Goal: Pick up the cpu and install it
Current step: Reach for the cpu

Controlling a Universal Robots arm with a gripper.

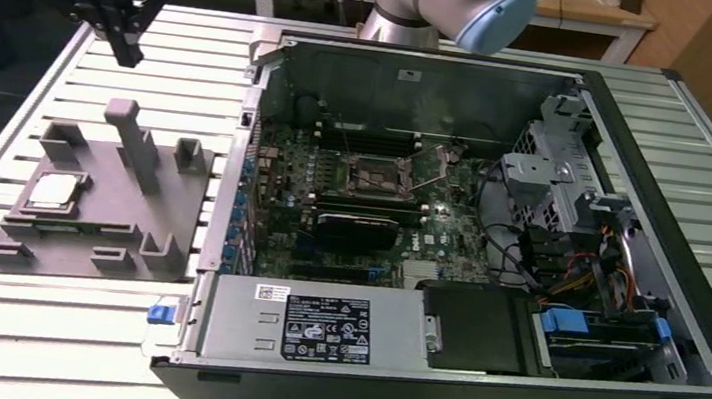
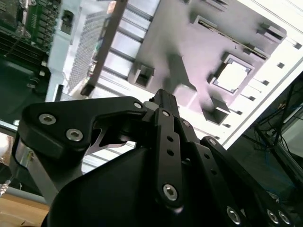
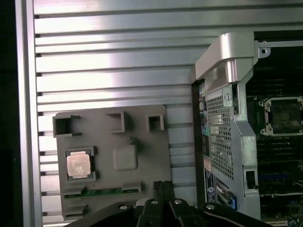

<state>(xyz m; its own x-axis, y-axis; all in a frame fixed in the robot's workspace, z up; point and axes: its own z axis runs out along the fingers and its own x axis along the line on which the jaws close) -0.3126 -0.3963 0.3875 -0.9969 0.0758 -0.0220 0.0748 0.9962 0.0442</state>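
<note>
The cpu [image 1: 55, 188], a small silver square, lies flat in a recess of the grey tray [image 1: 125, 224] at the exterior view's left. Both wrist views show the cpu [image 3: 78, 165] [image 2: 233, 76] in its pocket on the tray [image 3: 147, 146] [image 2: 189, 38]. My gripper [image 1: 124, 50] hangs high above the table, beyond the tray's far end and well apart from the chip. Its black fingers [image 3: 163, 189] are shut together with nothing between them. The dark metal-framed socket [image 1: 377, 174] sits on the motherboard in the open case, and its frame [image 3: 285, 115] shows in the first wrist view.
The open computer case [image 1: 634, 120] takes up the middle and right of the slatted metal table [image 1: 33, 324]. Upright posts [image 1: 134, 139] rise from the tray. Cables and drive bays [image 1: 566, 244] crowd the case's right side. A power supply [image 1: 314, 326] lies at its near end.
</note>
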